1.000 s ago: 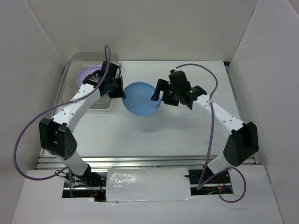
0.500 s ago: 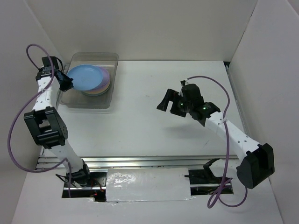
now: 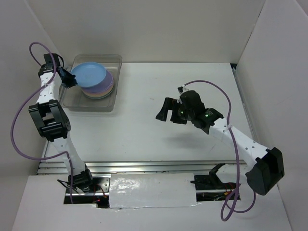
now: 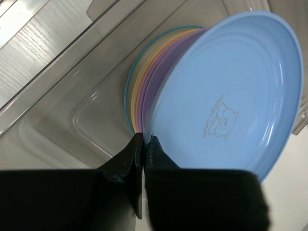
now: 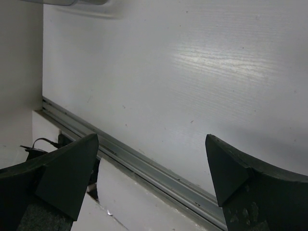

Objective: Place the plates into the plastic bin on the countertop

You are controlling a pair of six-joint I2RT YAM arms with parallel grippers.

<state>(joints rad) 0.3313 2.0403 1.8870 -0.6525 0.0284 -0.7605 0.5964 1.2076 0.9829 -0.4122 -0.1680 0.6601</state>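
Note:
The clear plastic bin (image 3: 111, 61) stands at the back left of the white countertop (image 3: 159, 139). Inside it lies a stack of plates (image 3: 102, 91), with lilac, pink and yellow edges showing. My left gripper (image 3: 71, 80) is shut on the rim of the blue plate (image 3: 89, 74) and holds it tilted over the stack. In the left wrist view the blue plate (image 4: 231, 96) fills the right side, the stack's edges (image 4: 144, 82) sit behind it and my gripper (image 4: 144, 142) pinches its rim. My right gripper (image 3: 163, 110) is open and empty above the middle of the countertop, as the right wrist view (image 5: 151, 159) also shows.
White walls close the countertop on three sides. A metal rail (image 3: 144, 166) runs along the near edge and shows in the right wrist view (image 5: 144, 163). A foil-covered panel (image 3: 151, 190) lies between the arm bases.
The left gripper carried the blue plate from the table's middle to the bin and now holds it a little lower over the stack. The right gripper opened fully and drew back, then shifted slightly left.

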